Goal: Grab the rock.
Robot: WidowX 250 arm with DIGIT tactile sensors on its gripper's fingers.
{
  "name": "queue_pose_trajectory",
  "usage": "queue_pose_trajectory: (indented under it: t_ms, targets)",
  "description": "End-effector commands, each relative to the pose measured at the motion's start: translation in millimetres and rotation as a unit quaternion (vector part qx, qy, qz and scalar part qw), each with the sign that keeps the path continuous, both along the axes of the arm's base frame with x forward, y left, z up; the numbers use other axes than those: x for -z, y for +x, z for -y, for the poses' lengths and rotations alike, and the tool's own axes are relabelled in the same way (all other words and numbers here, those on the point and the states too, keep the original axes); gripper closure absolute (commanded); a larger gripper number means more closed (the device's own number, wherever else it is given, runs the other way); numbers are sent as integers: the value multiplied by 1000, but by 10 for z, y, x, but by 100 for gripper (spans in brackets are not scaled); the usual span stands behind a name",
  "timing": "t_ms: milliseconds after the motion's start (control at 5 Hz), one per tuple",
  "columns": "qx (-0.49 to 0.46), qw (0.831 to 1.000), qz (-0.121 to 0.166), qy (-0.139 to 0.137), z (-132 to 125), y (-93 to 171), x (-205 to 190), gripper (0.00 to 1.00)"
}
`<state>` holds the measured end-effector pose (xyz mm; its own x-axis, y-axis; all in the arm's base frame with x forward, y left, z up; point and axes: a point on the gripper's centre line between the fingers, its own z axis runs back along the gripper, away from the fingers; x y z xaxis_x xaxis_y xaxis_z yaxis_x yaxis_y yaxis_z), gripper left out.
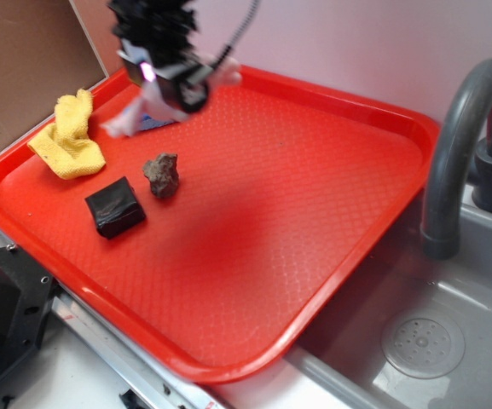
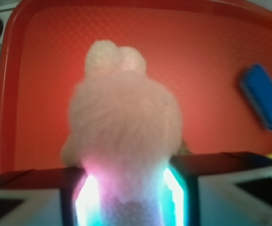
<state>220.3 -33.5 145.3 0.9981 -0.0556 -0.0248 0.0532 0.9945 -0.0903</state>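
The rock (image 1: 161,175), a jagged brown-grey lump, lies on the red tray (image 1: 314,187) left of its middle. It does not show clearly in the wrist view. My gripper (image 1: 173,89) hangs over the tray's far left part, behind the rock and apart from it. It is shut on a pink plush bunny (image 1: 124,121). In the wrist view the bunny (image 2: 124,117) fills the gap between my lit fingers (image 2: 86,197), and my gripper (image 2: 128,188) is closed around its body.
A shiny black wrapped cube (image 1: 115,206) sits just left of the rock. A yellow cloth (image 1: 71,136) lies at the tray's left edge. A blue block (image 2: 263,96) lies under the gripper area. A grey faucet (image 1: 459,145) and sink (image 1: 425,341) are to the right.
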Motion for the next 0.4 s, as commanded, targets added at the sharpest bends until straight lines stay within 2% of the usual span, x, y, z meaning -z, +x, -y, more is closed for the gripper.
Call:
queue_pose_trajectory:
  t_ms: [0, 200]
  targets:
    - [-23, 999, 30, 37, -217, -121, -306, 100]
    - [-26, 999, 15, 44, -194, -99, -287, 100]
